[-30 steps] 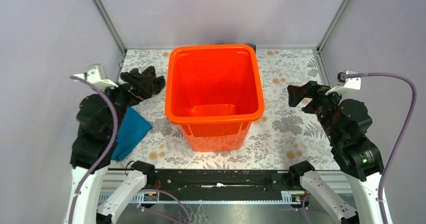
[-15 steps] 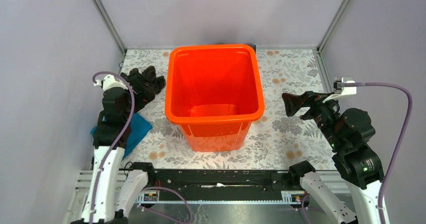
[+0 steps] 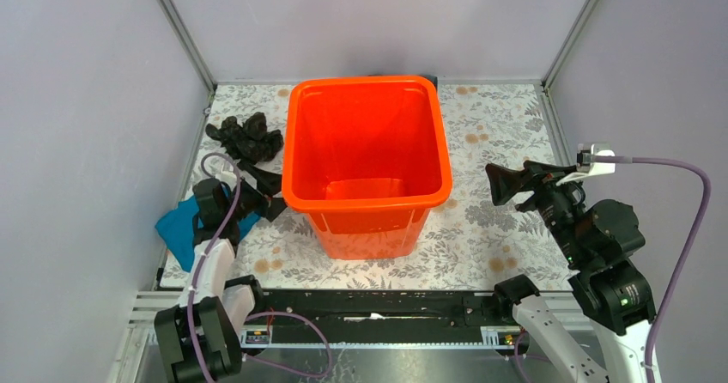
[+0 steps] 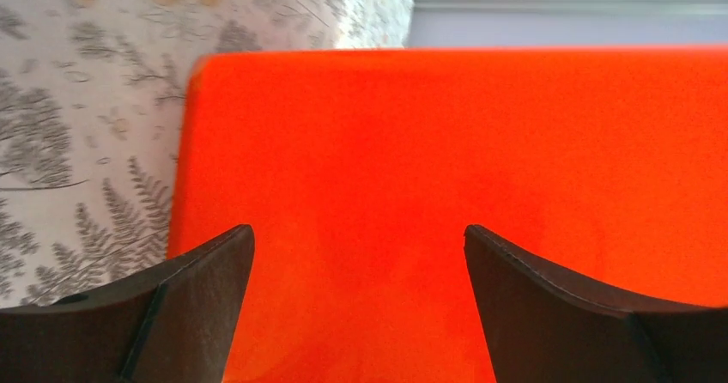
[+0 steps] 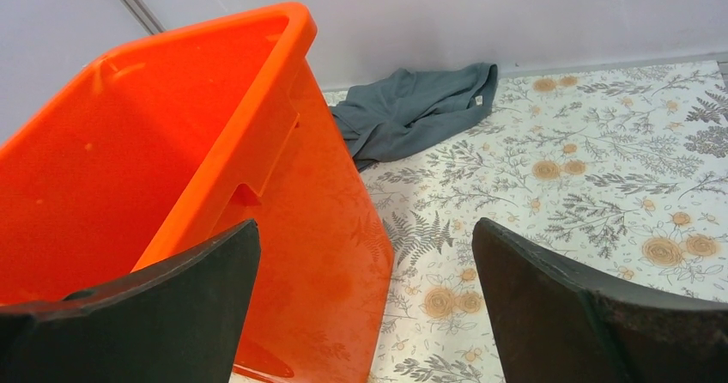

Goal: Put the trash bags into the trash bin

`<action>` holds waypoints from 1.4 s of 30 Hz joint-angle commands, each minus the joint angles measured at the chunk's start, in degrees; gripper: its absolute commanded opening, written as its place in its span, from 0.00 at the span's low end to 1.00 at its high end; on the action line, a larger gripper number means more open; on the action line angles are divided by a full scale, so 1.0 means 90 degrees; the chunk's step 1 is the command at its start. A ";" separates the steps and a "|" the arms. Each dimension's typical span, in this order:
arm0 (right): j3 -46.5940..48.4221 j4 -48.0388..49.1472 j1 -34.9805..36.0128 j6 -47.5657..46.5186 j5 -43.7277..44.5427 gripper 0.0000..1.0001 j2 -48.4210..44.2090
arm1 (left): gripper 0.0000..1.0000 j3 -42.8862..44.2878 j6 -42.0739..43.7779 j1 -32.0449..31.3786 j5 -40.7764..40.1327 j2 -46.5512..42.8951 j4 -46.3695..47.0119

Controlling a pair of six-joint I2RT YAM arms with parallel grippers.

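Observation:
The orange trash bin (image 3: 367, 202) stands upright in the middle of the table, with nothing visible inside. The black trash bag (image 3: 245, 136) lies crumpled on the table left of the bin, near the back. My left gripper (image 3: 271, 196) is open and empty, low by the bin's left wall, in front of the bag and apart from it. In the left wrist view the bin wall (image 4: 446, 142) fills the space ahead of the open left gripper (image 4: 356, 254). My right gripper (image 3: 496, 185) is open and empty, right of the bin. In the right wrist view it (image 5: 365, 254) faces the bin's side (image 5: 318, 228).
A teal-blue cloth (image 3: 182, 228) lies under my left arm near the table's left edge. A grey-blue cloth (image 5: 412, 108) lies behind the bin against the back wall. Grey walls close in the floral table (image 3: 498, 125) on three sides.
My left arm has dropped and pulled back from the bag towards the near edge; its gripper now points at the bin's left wall. My right gripper has shifted slightly nearer.

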 commanded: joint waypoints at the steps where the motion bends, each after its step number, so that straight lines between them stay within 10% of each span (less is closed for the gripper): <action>1: -0.0099 0.0399 -0.0020 -0.0052 0.0008 1.00 0.0069 | 0.96 -0.0213 -0.0677 0.0025 0.1276 0.0107 0.2178; 24: 0.0019 0.0391 -0.0022 -0.0037 0.0072 1.00 -0.0273 | 0.99 -0.0737 -0.2246 -0.3412 -0.0537 0.1903 0.5781; 37: 0.1266 0.0101 -0.0019 -0.0644 0.0304 1.00 -0.0570 | 0.99 0.1110 -0.3393 -0.5671 -0.1692 0.5554 0.8806; 42: 0.1151 0.0154 -0.0027 -0.0639 -0.0049 1.00 -0.0569 | 0.99 0.2443 -0.3257 -0.6378 -0.2267 0.6551 0.8484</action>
